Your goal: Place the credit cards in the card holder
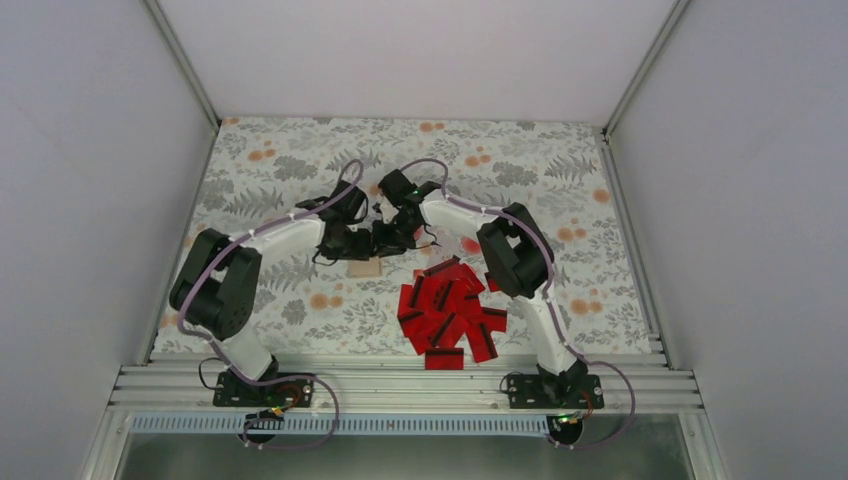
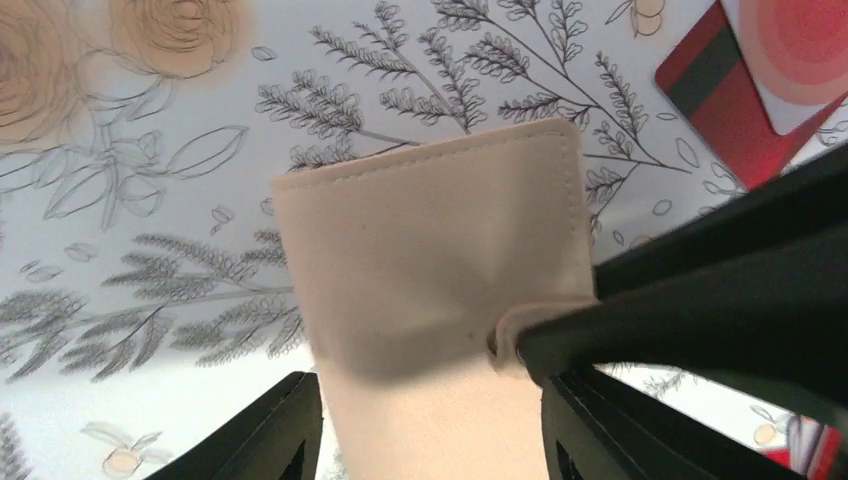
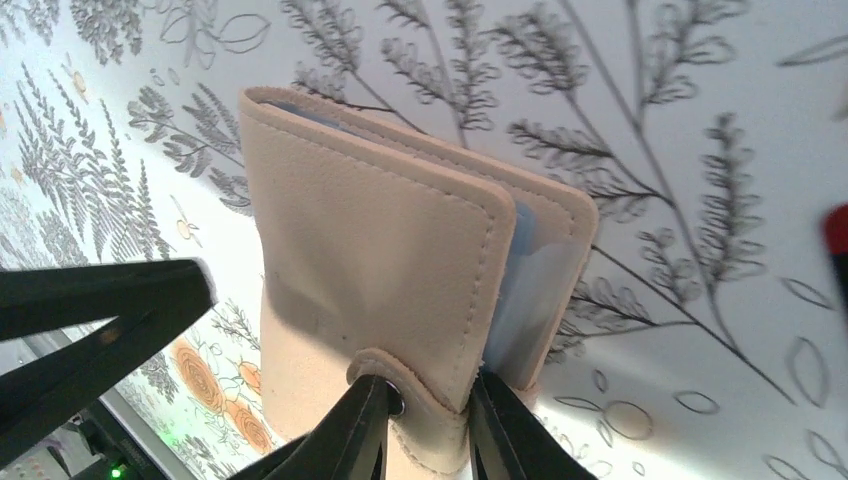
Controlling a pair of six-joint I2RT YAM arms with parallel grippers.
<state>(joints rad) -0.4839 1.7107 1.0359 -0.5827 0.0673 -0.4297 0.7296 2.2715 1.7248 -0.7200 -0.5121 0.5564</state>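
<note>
The tan card holder lies on the flowered cloth between both grippers. In the left wrist view the card holder lies between the fingers of my left gripper, which stand apart on either side of it, open. My right gripper is shut on the snap tab at the edge of the card holder; the cover stands slightly apart and shows blue-grey inner sleeves. The red credit cards lie in a heap to the right of the holder. One striped credit card and a pale one show near the holder.
The flowered cloth covers the table, with grey walls on three sides. A metal rail with both arm bases runs along the near edge. The left gripper's black finger crosses the left of the right wrist view.
</note>
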